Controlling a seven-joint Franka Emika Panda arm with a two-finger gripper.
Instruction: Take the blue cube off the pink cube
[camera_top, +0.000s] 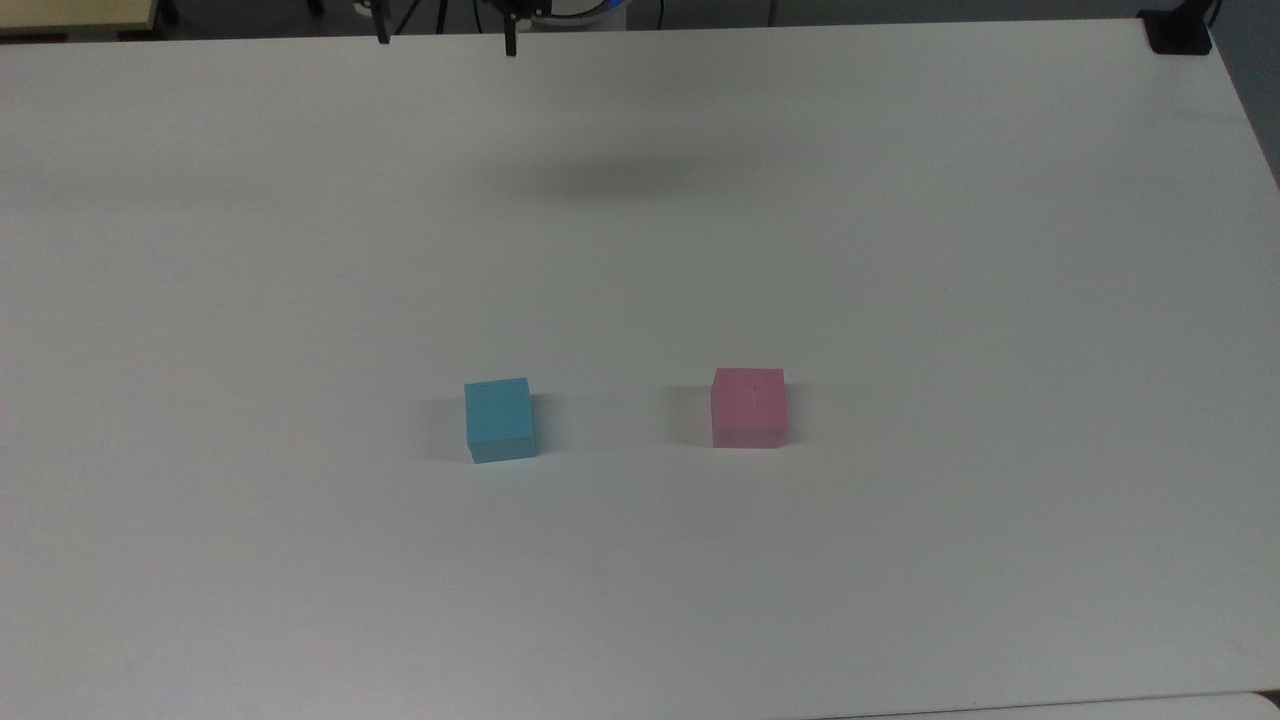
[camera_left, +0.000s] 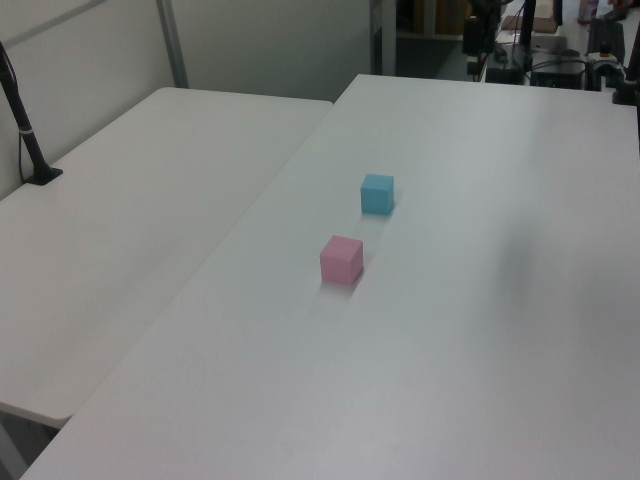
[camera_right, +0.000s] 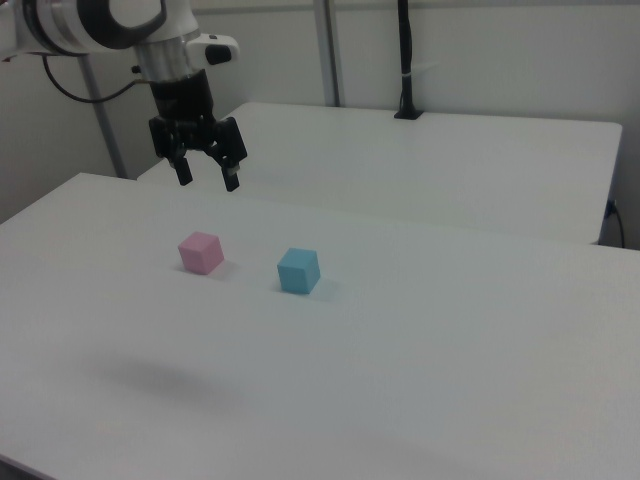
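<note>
Two cubes, both sitting flat on the white table; nothing stacked, so judged from the layout the task's job looks done & the step in hand is the retreat.

Table: largest thing, wide, matte, plain white laminate w/ soft shadows; a second white table abuts it on the left view's left.

Arm: glossy white shells w/ dark joints, high above the surface in the right view; gripper black, two slim fingers spread wide apart, holding nothing; in the top view its tips poke in at the far edge.

Blue cube: cyan, matte, plain faces, crisp edges, resting on the table on the top view's left of the pink one, well apart, a clear strip of table between them; in the left view it's the farther of the two.

Pink cube: same approx size, matte, faint specks on top, bare on top; nearer in the left view.

Next move, my guess: none on the cubes needed; just keep the arm away so neither gets nudged.
</note>
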